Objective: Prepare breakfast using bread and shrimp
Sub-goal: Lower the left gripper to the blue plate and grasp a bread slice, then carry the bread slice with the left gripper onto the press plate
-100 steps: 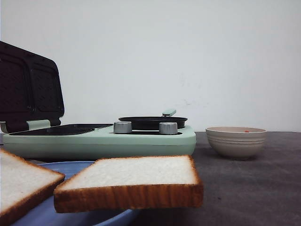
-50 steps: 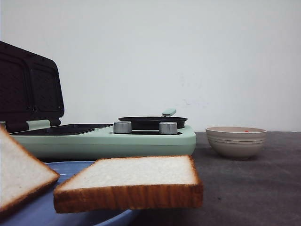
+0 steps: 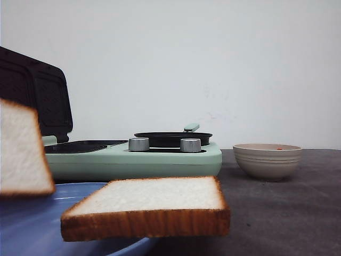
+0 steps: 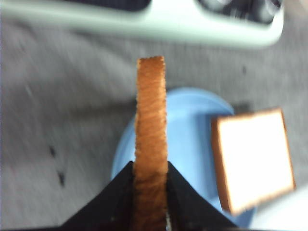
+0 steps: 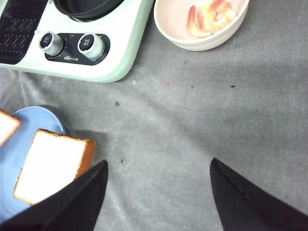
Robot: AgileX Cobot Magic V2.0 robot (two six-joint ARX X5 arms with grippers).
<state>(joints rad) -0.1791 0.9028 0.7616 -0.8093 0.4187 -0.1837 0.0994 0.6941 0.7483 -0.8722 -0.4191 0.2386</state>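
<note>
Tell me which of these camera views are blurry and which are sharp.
Left wrist view: motion-blurred throughout, the green appliance and grey table smeared; the held bread slice is soft-edged. Right wrist view: sharp, dials and shrimp crisp. Front view: background sharp, but the lifted slice at the left edge is slightly blurred.

White bread (image 3: 149,194) with golden-brown crust sits on a pale blue plate (image 5: 12,159); the breakfast maker (image 3: 133,160) is mint green with silver knobs (image 3: 139,144) and black plates, the ribbed bowl (image 3: 267,160) beige, the shrimp (image 5: 211,17) orange-pink, the tabletop (image 5: 192,120) mottled grey
</note>
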